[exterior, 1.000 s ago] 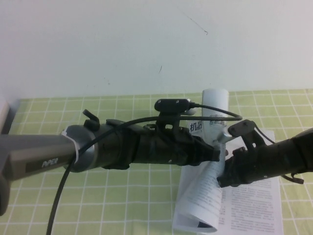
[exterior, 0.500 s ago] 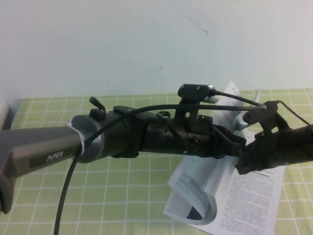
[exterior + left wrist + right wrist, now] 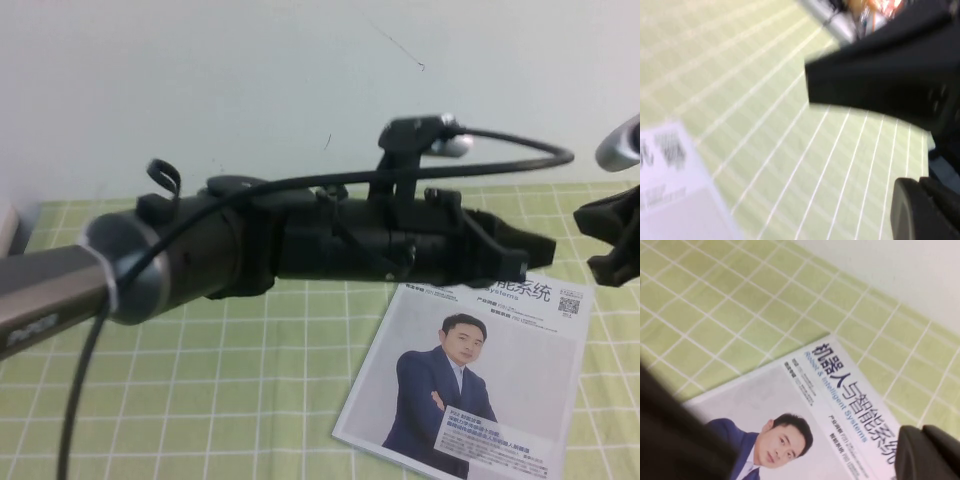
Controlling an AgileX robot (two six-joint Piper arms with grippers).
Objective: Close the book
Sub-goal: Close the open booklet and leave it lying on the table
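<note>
Left gripper (image 3: 530,260): located right of centre in the high view, at the end of the left arm that crosses the frame from the left edge. It hangs above the upper edge of the book (image 3: 470,380). In the left wrist view its two dark fingers (image 3: 880,75) stand apart with only green cloth between them. State: released, nothing held.

Right gripper (image 3: 590,243): located at the right edge of the high view, beside the book's upper right corner and raised off it. In the right wrist view its fingers (image 3: 930,450) sit at the lower corners of the frame, with the book cover showing in the wide gap between them. State: released, nothing held.

Book: lies closed and flat, cover up, in the lower right of the high view. The cover shows a man in a blue suit with arms crossed, and a title line along its upper edge.

Tabletop (image 3: 250,380): covered with a green cloth with a white grid. A white wall (image 3: 250,90) fills the upper half of the frame.
</note>
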